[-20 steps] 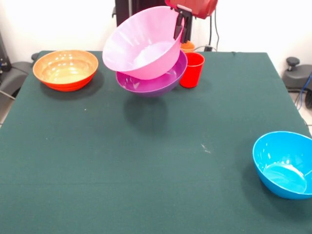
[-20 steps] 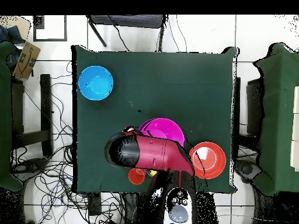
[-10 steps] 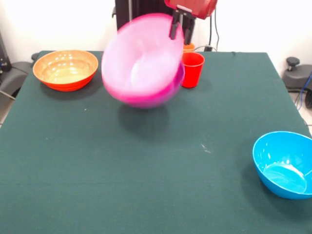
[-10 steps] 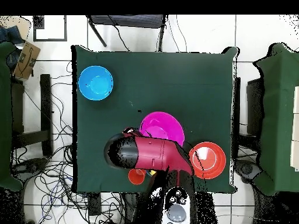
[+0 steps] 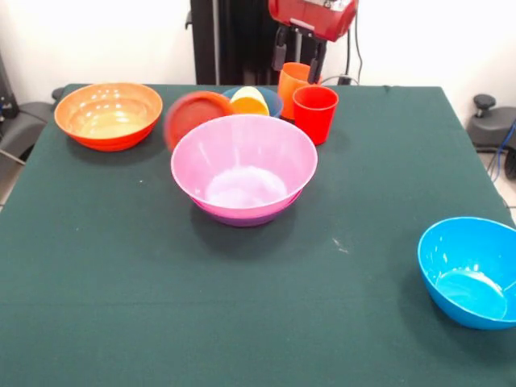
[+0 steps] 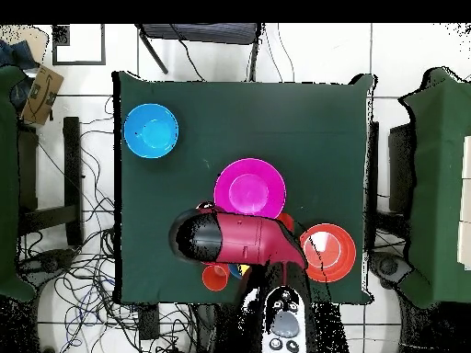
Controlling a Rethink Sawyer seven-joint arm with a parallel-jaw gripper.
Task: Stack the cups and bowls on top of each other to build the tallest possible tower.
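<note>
Table (image 5: 121,274): pink bowl (image 5: 244,165) nested (purple bowl (image 5: 242,218) beneath).

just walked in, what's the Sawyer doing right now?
Stacking bowls and cups. The gripper is empty, fingers apart, raised above the orange cup at the table's far edge. The large pink bowl sits nested in the purple bowl mid-table. The red cup, large orange bowl and bright blue bowl stand separately, unstacked.
</note>
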